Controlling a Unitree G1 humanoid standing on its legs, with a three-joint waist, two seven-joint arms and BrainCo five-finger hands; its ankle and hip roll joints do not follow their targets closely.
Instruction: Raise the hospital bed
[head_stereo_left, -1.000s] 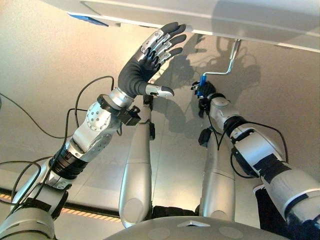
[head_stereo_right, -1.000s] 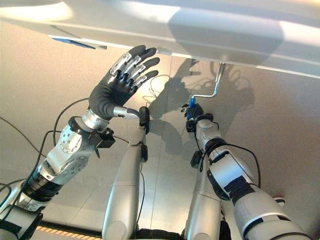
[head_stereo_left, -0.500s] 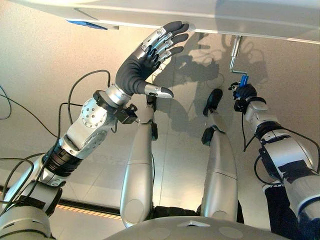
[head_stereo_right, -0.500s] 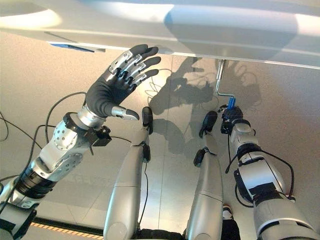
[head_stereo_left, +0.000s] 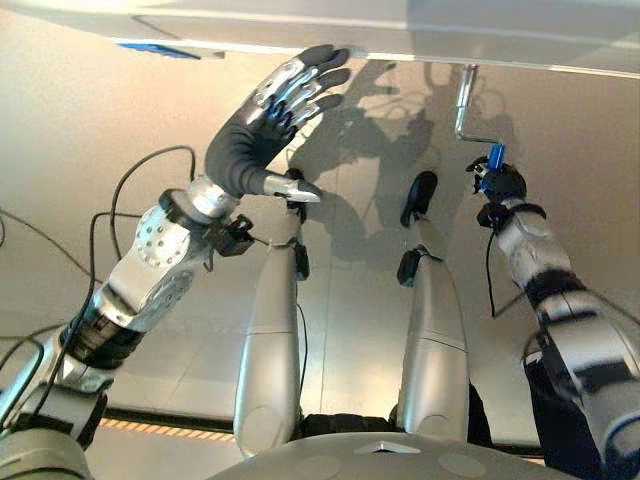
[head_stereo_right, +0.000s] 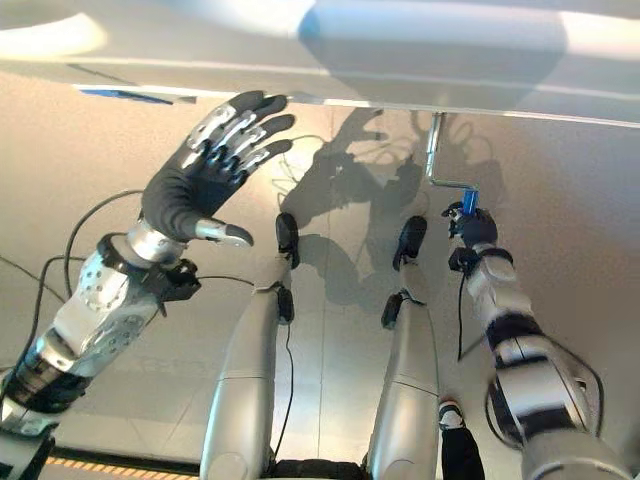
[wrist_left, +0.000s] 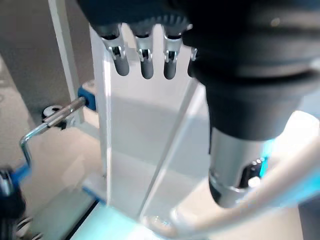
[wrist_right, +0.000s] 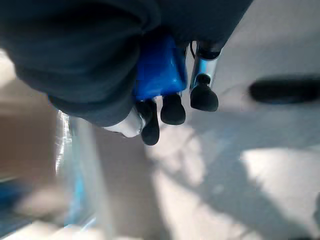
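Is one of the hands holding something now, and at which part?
The right hand holds the bed's crank by its blue handle. The left hand holds nothing.

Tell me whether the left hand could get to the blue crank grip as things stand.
Probably not: the right robot hand is already curled round the blue crank grip, and the left robot hand is open, raised by the bed frame.

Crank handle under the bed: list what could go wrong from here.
1. The right hand is curled round the blue grip of the crank handle; with some fingers past the grip's end, it may slip off mid-turn.
2. The open left hand is raised beside the bed frame and could bump it.
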